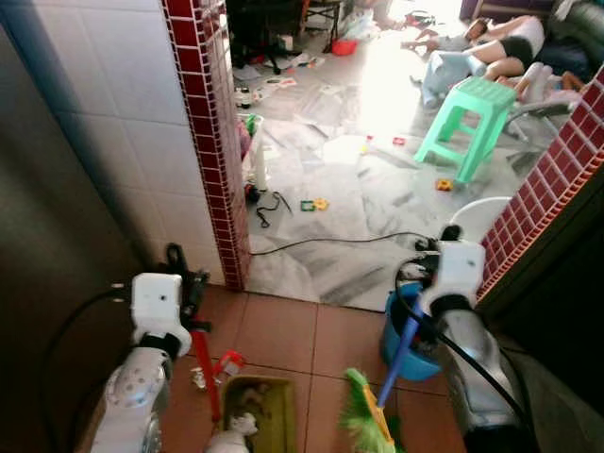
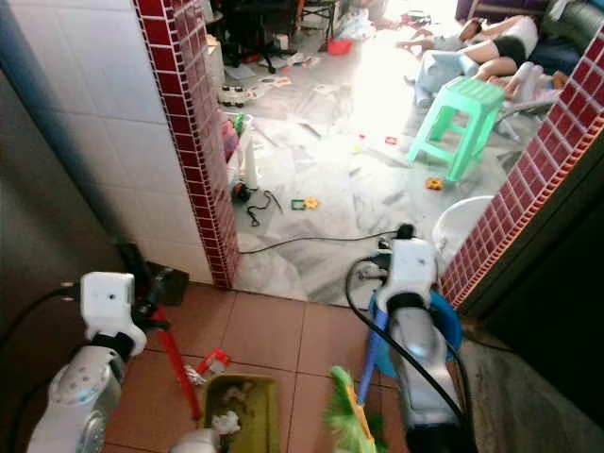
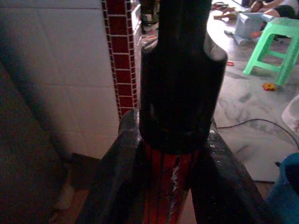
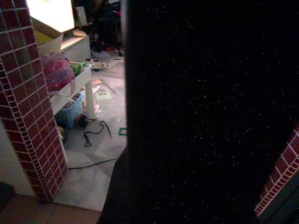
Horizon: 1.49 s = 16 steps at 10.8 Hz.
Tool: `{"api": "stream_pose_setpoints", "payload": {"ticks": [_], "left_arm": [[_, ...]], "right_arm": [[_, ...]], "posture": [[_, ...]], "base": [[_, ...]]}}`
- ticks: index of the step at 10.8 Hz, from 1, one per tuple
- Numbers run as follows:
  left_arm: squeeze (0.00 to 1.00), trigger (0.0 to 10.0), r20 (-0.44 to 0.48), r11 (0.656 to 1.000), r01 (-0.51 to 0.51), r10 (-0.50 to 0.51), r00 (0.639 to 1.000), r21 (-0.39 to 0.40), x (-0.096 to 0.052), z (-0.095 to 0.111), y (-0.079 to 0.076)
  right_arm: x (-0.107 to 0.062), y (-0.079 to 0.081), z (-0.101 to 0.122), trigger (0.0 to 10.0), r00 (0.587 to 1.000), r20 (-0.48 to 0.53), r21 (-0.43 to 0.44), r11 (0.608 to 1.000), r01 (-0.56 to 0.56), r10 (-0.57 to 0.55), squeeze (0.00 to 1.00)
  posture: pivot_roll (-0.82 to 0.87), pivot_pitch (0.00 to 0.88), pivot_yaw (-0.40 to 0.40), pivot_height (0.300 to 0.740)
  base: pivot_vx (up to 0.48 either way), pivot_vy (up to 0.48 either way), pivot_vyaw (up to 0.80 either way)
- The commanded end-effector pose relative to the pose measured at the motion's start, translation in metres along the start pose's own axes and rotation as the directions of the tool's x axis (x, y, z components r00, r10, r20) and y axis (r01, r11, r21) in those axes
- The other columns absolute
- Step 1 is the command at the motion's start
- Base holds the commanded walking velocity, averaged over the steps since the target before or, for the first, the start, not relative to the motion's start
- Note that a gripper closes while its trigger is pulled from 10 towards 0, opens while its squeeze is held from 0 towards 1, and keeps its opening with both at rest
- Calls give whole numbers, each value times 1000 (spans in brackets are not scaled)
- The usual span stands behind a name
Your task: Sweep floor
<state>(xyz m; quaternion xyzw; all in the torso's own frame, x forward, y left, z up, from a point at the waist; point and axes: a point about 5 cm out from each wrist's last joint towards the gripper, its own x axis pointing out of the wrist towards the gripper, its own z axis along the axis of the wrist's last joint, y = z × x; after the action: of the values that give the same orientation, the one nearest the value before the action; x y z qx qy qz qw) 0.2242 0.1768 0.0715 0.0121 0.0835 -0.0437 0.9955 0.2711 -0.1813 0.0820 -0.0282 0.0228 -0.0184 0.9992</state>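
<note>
Ahead, in the head views, the left gripper (image 1: 187, 283) grasps the dustpan's red handle (image 1: 205, 373), keeping the green dustpan (image 1: 258, 411) flat on the terracotta tiles to catch debris. The right gripper (image 1: 422, 274) steadies the blue-handled broom (image 1: 370, 411) alongside.

Left wrist view: fingers (image 3: 117, 177) clench the red handle.

Right wrist view: too dark; whether that grip is closed I cannot tell.

head eyes downward; wrist views close, toward shared red-tiled pillar (image 1: 212, 142)
</note>
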Motion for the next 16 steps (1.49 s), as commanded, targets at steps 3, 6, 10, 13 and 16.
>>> {"api": "stream_pose_setpoints", "payload": {"ticks": [3,6,10,13,16], "left_arm": [[0,10000,71,996,76,-72,995,-52,10,11,-12],[0,10000,82,993,97,-92,992,-61,12,12,-17],[0,10000,81,992,108,-102,991,-65,14,10,-20],[0,10000,87,993,109,-104,991,-47,20,14,-18],[0,10000,121,992,59,-46,992,-109,21,24,-4]], "right_arm": [[0,-5,-3,10000,999,-34,-15,1000,27,-28,0],[5,-3,1,10000,1000,-19,-13,1000,14,-14,0],[6,-5,2,10000,1000,-16,-18,1000,20,-21,0],[10,-8,9,10000,1000,7,-34,999,27,-27,0],[11,-14,11,10000,999,13,-55,998,36,-35,0]], "posture": [[11,0,-13,740],[1,0,-10,740],[-11,0,-1,740],[-17,0,1,740],[-21,0,-2,740]], "base": [[0,0,-533],[0,-360,-590],[0,-341,0],[0,0,0],[0,0,0]]}}
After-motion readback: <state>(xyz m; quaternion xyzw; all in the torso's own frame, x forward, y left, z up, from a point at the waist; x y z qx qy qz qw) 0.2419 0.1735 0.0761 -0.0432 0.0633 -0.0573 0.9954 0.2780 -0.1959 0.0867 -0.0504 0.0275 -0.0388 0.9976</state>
